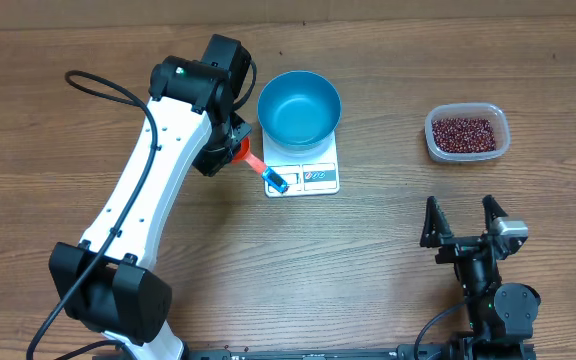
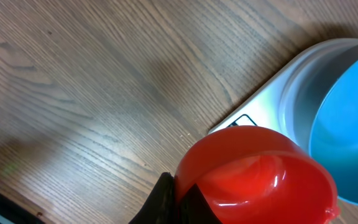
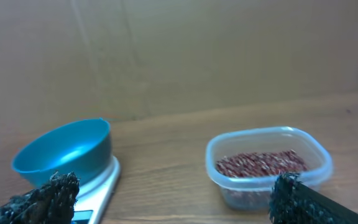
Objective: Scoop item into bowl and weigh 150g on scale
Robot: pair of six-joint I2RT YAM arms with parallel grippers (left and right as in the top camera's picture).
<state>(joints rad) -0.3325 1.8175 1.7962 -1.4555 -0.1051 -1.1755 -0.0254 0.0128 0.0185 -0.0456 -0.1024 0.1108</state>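
Wood-grain worktop [image 1: 28, 180], plain brown wall behind, and it looks like early days, folks. Biggest thing out there is the white left arm [image 1: 153, 170], stretched diag. from the front-left corner toward back-centre. The blue bowl [image 1: 299, 108] sits on the scale [image 1: 320, 162] just behind mid-worktop and looks empty. The clear tub [image 1: 504, 128] is well apart toward the right edge, with the beans [image 1: 465, 134] all in there. None in the bowl as far as I can see.

Right gripper [image 1: 459, 205] sits nr the front edge on the right side, jaws spread wide, nothing in them. Left gripper [image 1: 232, 148] is clamped tight on a red scoop [image 2: 253, 177]. The scoop looks empty, just left of the bowl, w/ what seems its blue end over the scale's front-left corner.

Danger watch: that blue end is right by the display & buttons. A dip could press a key or load the plate, and the reading's off. Swing right too low and the arm knocks the bowl off the scale. Long carry from the tub could mean spilled beans. Heaped scoops could overshoot 150g.
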